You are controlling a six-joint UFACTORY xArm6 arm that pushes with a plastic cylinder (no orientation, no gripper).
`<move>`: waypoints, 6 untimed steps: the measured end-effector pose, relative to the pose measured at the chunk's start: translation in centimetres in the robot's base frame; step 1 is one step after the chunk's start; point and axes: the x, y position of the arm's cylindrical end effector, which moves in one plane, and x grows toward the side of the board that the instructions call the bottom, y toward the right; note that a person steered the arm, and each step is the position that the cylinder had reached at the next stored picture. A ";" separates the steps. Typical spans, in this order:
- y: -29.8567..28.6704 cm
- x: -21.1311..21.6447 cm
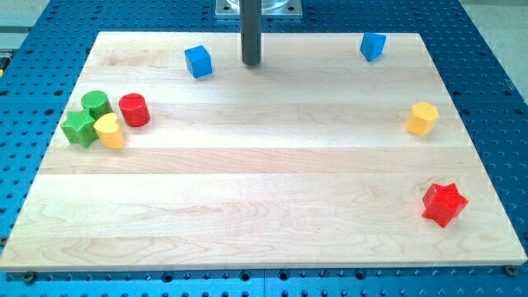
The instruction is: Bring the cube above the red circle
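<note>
A blue cube (198, 61) sits near the view's top, left of centre, on the wooden board (264, 206). A red cylinder (134, 110), the red circle, stands at the view's left, below and left of the cube. My tip (252, 63) is at the view's top centre, just right of the blue cube and apart from it. A second blue block (373, 46), its shape unclear, lies at the top right.
A green cylinder (96, 103), a green star (80, 128) and a yellow block (110, 130) cluster beside the red cylinder. A yellow hexagon block (421, 119) sits at the right. A red star (444, 204) lies at the bottom right.
</note>
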 end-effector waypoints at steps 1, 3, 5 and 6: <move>-7.6 0.4; -6.8 5.8; -12.2 9.1; -13.1 8.7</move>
